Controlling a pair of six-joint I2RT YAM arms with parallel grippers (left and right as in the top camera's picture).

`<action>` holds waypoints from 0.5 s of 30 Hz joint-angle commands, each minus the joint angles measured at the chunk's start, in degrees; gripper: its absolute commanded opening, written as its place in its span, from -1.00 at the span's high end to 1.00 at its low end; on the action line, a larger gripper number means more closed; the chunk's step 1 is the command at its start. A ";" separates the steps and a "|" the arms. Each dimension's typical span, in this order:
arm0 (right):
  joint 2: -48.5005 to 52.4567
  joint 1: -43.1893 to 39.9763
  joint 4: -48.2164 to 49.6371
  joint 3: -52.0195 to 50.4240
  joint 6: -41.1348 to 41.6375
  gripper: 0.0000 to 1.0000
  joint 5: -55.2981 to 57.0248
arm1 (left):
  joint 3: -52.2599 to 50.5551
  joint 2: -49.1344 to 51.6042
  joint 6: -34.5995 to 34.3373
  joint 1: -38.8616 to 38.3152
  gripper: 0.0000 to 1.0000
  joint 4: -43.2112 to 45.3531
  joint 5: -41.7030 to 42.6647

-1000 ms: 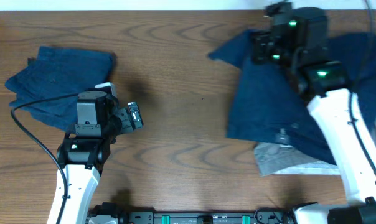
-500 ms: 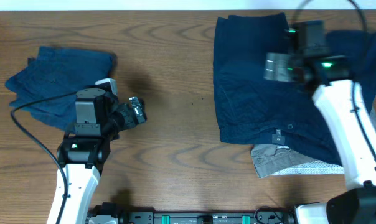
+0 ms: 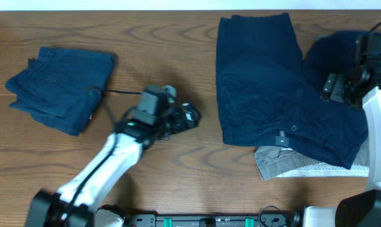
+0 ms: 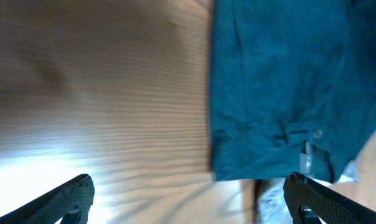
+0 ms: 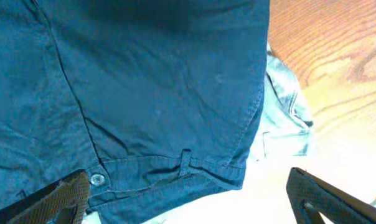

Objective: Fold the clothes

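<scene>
The navy shorts (image 3: 260, 82) now lie spread flat on the right, overlapping the grey shorts (image 3: 285, 165). The right gripper (image 3: 332, 87) has let go and backed off, jaws wide. The left gripper (image 3: 189, 115), wide and empty too, swings in, likely to start folding.

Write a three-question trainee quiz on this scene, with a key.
1. True or false: the left claw and the right claw are both open.
2. What lies partly under the spread navy shorts? A. grey shorts B. a towel C. a box
3. Fill in: the folded navy shorts lie on the table's ___ side.
Key: 1 true; 2 A; 3 left.
</scene>
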 commanded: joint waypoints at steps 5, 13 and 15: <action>-0.92 -1.09 -0.07 0.57 0.68 -0.99 -2.36 | 0.87 12.50 -16.96 -10.01 -0.96 12.46 1.05; -0.92 -1.09 -0.09 0.57 0.68 -0.99 -2.34 | 0.87 22.16 -27.63 -16.63 -0.14 25.94 1.07; -0.92 -1.09 -0.09 0.57 0.68 -0.98 -2.36 | 0.87 22.32 -27.58 -17.35 0.49 28.17 1.03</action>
